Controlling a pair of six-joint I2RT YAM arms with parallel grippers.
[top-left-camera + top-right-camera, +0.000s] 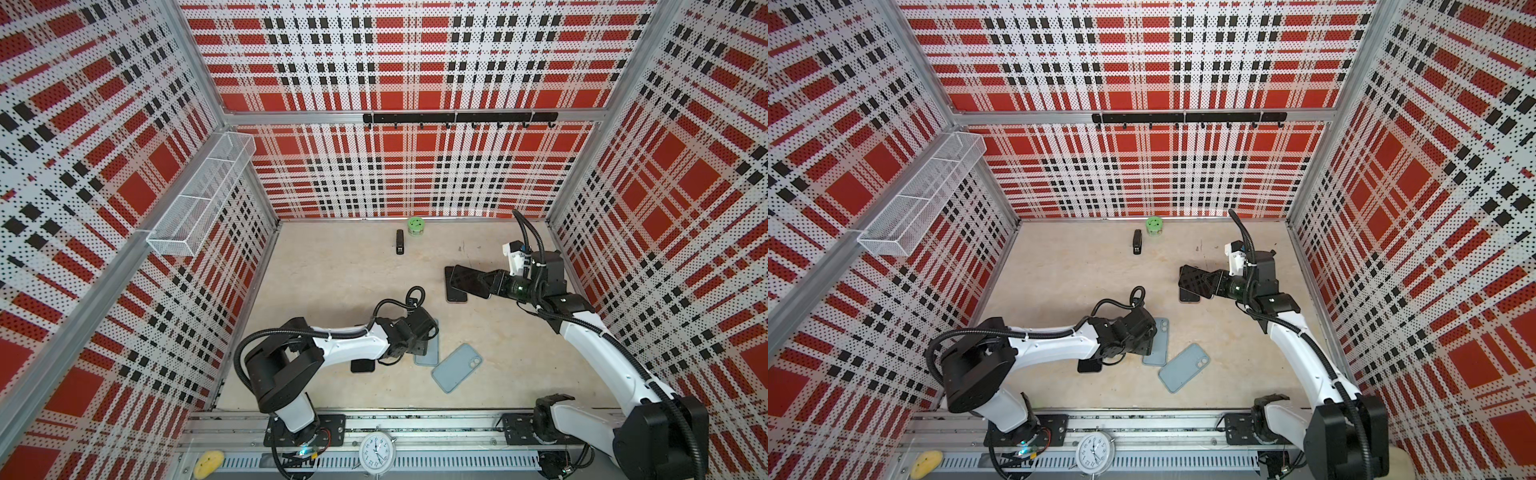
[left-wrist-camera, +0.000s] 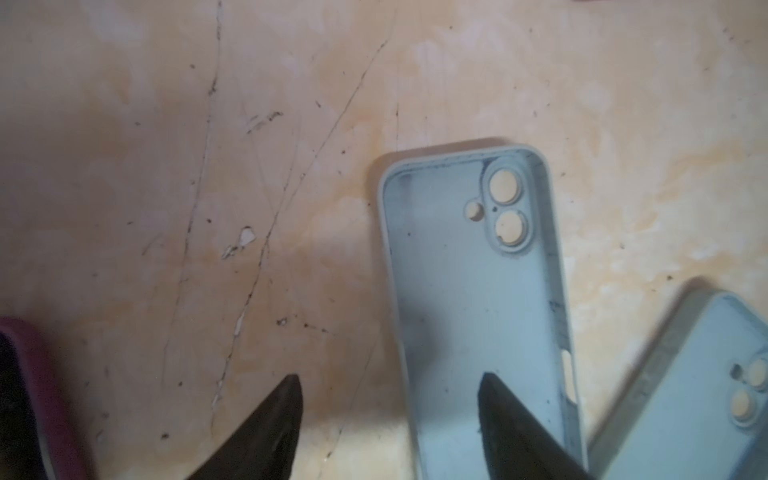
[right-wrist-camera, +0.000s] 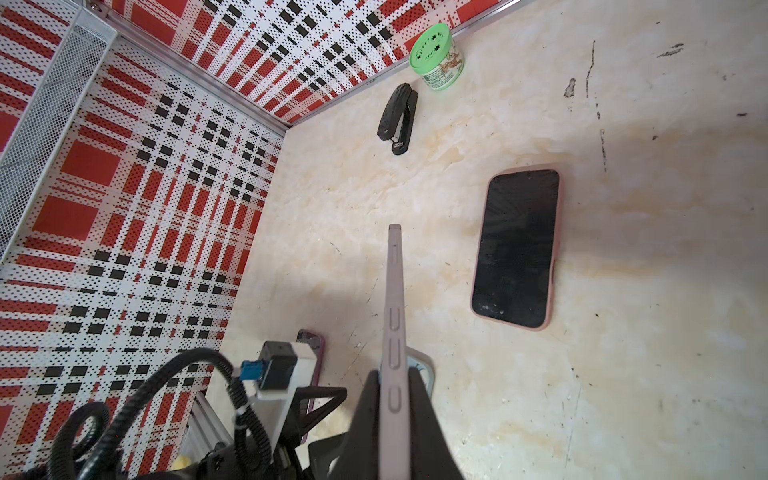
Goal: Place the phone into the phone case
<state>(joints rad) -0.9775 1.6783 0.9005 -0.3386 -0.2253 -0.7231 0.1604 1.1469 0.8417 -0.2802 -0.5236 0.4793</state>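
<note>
While the right gripper (image 3: 394, 374) clamps the phone (image 3: 394, 291) by its flat faces, clear of the table (image 3: 623, 374) near a second phone (image 3: 515, 249), the left gripper (image 2: 388, 376) hangs with jaws apart above the blue case (image 2: 469, 299), one finger (image 2: 511, 424) over its hollow, well apart from the phone.

In both top views the left arm's wrist covers the left hand (image 2: 390, 376) and one end of a blue case (image 1: 434, 349). In the left wrist view, we find the second blue case (image 2: 698, 407) and a maroon-rimmed phone (image 2: 41, 395) blurred and cut by the frame edge. The held phone (image 3: 394, 299) shows us only its side in the right wrist view; its screen is hidden.
</note>
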